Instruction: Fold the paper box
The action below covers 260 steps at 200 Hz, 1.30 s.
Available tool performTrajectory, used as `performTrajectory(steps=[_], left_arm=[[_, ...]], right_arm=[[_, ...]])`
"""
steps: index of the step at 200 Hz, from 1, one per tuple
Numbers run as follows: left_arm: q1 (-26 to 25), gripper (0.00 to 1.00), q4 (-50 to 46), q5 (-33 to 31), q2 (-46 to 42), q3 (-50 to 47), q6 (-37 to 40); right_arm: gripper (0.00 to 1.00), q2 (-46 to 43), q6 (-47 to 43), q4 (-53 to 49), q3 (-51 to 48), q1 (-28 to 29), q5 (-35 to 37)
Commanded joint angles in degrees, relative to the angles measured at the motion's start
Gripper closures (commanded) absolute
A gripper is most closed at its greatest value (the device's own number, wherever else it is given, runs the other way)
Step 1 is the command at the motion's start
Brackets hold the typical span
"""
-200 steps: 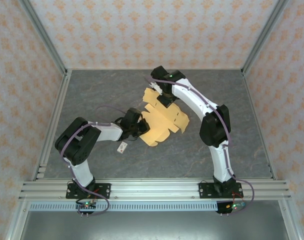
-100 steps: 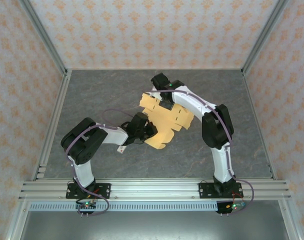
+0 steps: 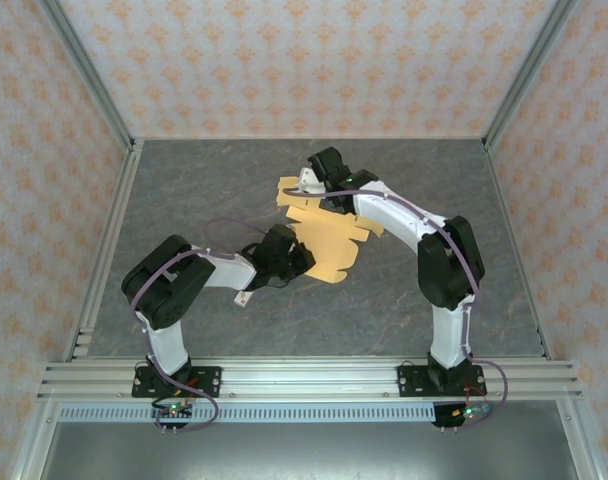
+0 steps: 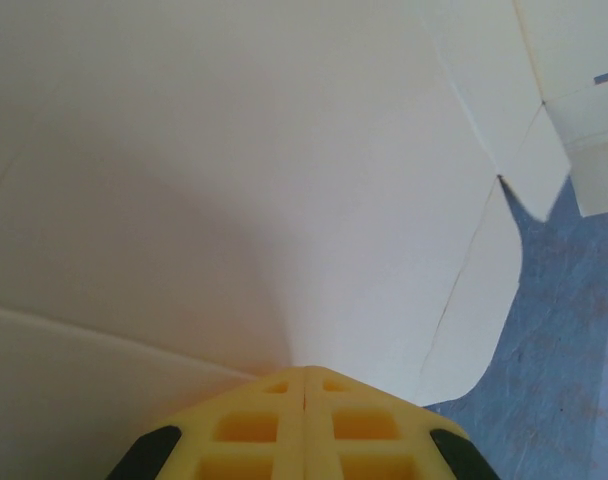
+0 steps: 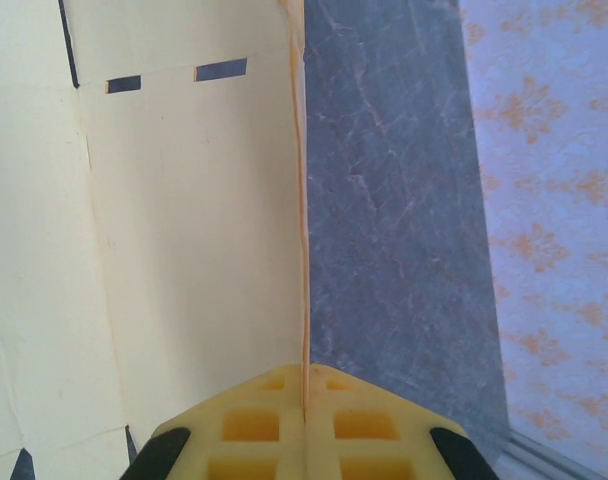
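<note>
The left hand (image 4: pixel 304 380) and the right hand (image 5: pixel 304 385) each pinch shut on an opposite edge of the paper box (image 3: pixel 329 240), stretching the sheet between them, presumably to crease it.

Grey marbled tabletop (image 3: pixel 334 320) below, hemmed by aluminium rails (image 3: pixel 304 378). Walled on three sides with pale paper (image 3: pixel 314 60) bearing orange floral motifs. Lit evenly and softly throughout.

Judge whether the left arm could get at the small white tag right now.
Probably yes for reach: the white tag lies uncovered beside the left arm. But its jaws are shut on the paper box, so not without letting go.
</note>
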Motion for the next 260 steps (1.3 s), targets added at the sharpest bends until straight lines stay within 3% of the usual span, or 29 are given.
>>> performTrajectory(steps=[1, 64, 137, 195, 260], left_arm=[[0.06, 0.94, -0.22, -2.01, -2.07, -1.29, 0.34], [0.28, 0.95, 3.16, -1.67, 1.77, -1.65, -1.82], [0.58, 0.95, 4.35, -2.47, 0.75, -3.47, -2.21], [3.90, 0.78, 0.01, -2.62, -6.87, -6.00, 3.18], [12.81, 0.69, -10.25, -2.29, -18.66, -8.02, 13.16]], right_arm=[[1.00, -2.87, -2.94, 4.48, -1.34, 0.36, 2.34], [1.00, -5.69, -6.00, 15.41, -11.01, 2.43, 3.98], [1.00, -8.19, -6.09, 22.69, -19.27, 4.04, 0.71], [1.00, -11.04, -9.80, 28.56, -24.03, 4.04, -1.37], [1.00, -12.38, -14.18, 34.23, -27.57, 4.22, -0.41]])
